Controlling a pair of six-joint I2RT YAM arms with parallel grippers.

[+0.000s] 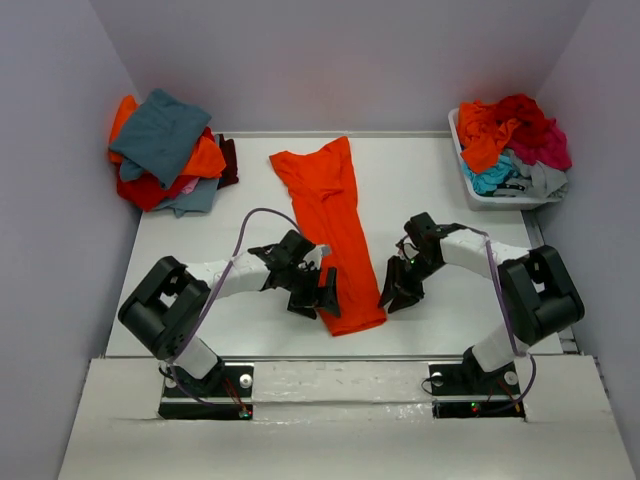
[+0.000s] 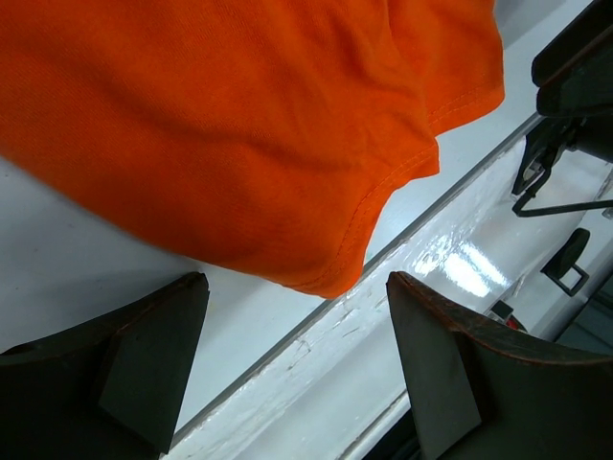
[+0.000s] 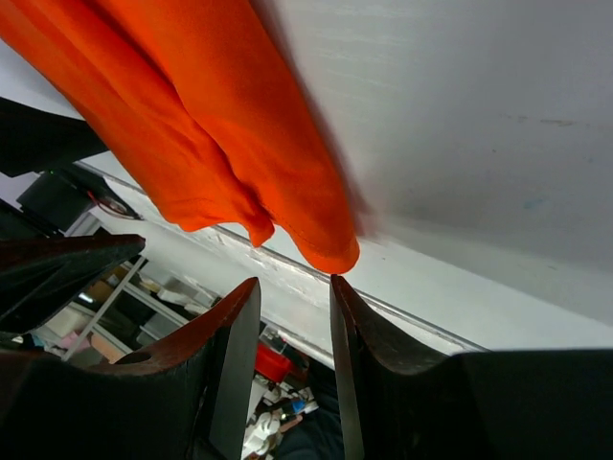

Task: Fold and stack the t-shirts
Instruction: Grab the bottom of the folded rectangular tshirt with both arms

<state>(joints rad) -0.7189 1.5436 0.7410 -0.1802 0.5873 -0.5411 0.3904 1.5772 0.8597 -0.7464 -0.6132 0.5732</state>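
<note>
Two grippers sat low at the near end of the orange t-shirt (image 1: 335,225). The left gripper (image 1: 322,293) stood wide open and empty over the shirt's near left edge. The right gripper (image 1: 397,293) was partly open and also empty, with the hem's right corner just beyond its fingertips. The bright, plain shirt lay flat on the white table (image 1: 440,200), folded lengthwise into a long narrow strip with soft creases. Farther back, a pile of shirts (image 1: 165,150) lay at the far left corner. At the far right, a white bin (image 1: 468,185) held tangled shirts (image 1: 510,130).
</note>
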